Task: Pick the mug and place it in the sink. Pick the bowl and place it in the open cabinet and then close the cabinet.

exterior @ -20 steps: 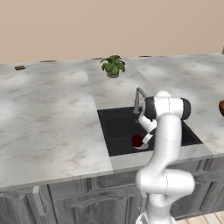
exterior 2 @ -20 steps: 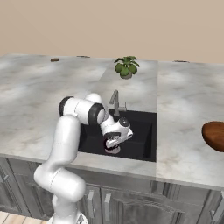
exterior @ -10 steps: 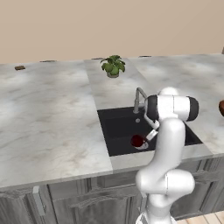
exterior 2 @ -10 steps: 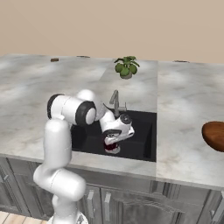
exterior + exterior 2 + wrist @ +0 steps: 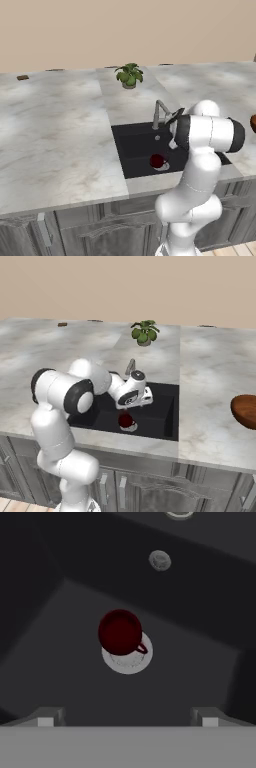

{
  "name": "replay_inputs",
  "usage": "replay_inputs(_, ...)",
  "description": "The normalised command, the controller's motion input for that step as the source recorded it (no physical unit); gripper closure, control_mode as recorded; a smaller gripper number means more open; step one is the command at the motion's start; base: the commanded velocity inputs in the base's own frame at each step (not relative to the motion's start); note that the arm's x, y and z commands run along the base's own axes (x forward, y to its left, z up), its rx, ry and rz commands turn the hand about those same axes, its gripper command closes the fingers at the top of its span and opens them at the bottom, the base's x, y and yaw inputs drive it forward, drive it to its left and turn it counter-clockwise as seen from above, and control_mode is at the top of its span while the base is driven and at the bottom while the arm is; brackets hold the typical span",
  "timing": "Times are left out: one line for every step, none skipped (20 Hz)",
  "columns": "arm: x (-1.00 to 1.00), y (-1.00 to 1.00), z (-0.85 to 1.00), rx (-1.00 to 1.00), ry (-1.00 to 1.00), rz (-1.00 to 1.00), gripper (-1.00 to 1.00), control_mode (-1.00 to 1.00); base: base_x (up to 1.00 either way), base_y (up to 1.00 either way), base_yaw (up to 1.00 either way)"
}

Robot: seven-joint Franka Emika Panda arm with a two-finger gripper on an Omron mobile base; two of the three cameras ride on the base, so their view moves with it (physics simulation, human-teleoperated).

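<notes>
The small dark red mug (image 5: pixel 120 632) stands upright on a small white saucer in the black sink (image 5: pixel 60 662), free of the fingers. In the base views the mug (image 5: pixel 157 160) (image 5: pixel 125 420) sits near the front of the sink (image 5: pixel 135 147) (image 5: pixel 160 406). My gripper (image 5: pixel 132 405) (image 5: pixel 127 719) hangs open a little above the mug, pointing down into the basin, with nothing between its fingertips. The wide brown bowl (image 5: pixel 245 411) (image 5: pixel 253 122) rests on the counter to the right of the sink. The cabinet is in view.
A slim silver faucet (image 5: pixel 159 112) (image 5: pixel 131 366) rises at the sink's back edge, close to my forearm. A small potted plant (image 5: pixel 129 75) (image 5: pixel 144 332) stands behind it. Grey marble counter (image 5: pixel 60 135) stretches left and right.
My gripper has lifted slightly away from the mug, which stays on the saucer. The arm's elbow has swung outward to the side.
</notes>
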Motion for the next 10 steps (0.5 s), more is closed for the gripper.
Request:
replay_inputs(-0.61, -0.05, 0.47, 0.00, 0.00, -0.19, -1.00, -1.00, 0.00, 0.00, 0.00)
replay_inputs(-0.65, -0.11, 0.40, 0.00, 0.00, -0.19, -1.00, -1.00, 0.00, 0.00, 0.00)
replay_inputs(-0.71, -0.17, 0.36, 0.00, 0.00, -0.18, -1.00, -1.00, 0.00, 0.00, 0.00)
replay_inputs(-0.64, -0.04, 0.39, 0.00, 0.04, -0.13, -1.00, -1.00, 0.00, 0.00, 0.00)
replay_inputs(-0.58, -0.04, 0.47, 0.00, 0.09, -0.11, -1.00, -1.00, 0.00, 0.00, 0.00)
replay_inputs(-0.60, -0.06, 0.57, 0.00, 0.11, -0.09, -1.00, -1.00, 0.00, 0.00, 0.00)
replay_inputs(-0.59, -0.09, 0.61, 0.00, 0.10, -0.08, -1.00, -1.00, 0.00, 0.00, 0.00)
replay_inputs(-0.60, -0.13, 0.62, 0.00, 0.07, -0.07, -1.00, -1.00, 0.00, 0.00, 0.00)
replay_inputs(-0.59, -0.11, 0.61, 0.00, 0.05, -0.07, -1.00, -1.00, 0.00, 0.00, 0.00)
replay_inputs(-0.61, -0.09, 0.56, 0.00, 0.04, -0.06, -1.00, -1.00, 0.00, 0.00, 0.00)
